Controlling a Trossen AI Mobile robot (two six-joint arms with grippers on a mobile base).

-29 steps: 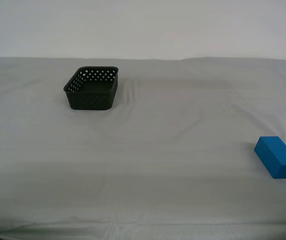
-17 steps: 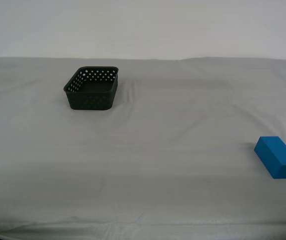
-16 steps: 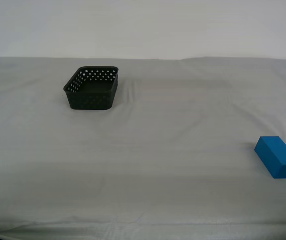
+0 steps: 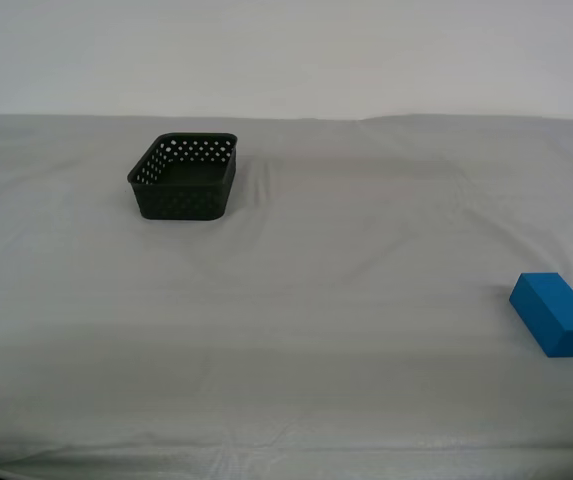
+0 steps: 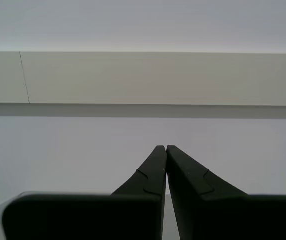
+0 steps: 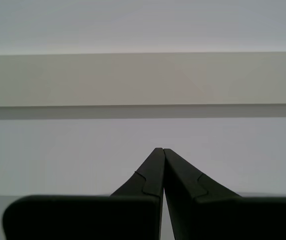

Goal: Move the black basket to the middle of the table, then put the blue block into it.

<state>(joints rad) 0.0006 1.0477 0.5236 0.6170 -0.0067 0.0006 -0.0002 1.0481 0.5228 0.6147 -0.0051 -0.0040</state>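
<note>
The black basket (image 4: 184, 177) stands upright and empty on the table (image 4: 346, 250), toward the back on the exterior view's left. The blue block (image 4: 556, 314) lies flat near the front on the exterior view's right, far from the basket. No arm shows in the exterior view. My first gripper (image 6: 159, 150) is shut and empty, its jaws pressed together, pointing at a pale wall. My second gripper (image 5: 163, 147) is shut and empty, facing the same wall. Neither wrist view shows the basket or the block.
The table's cloth is slightly wrinkled, with folds near the basket. A plain white wall (image 4: 286, 55) rises behind the table's far edge. The table's front edge runs along the bottom of the exterior view.
</note>
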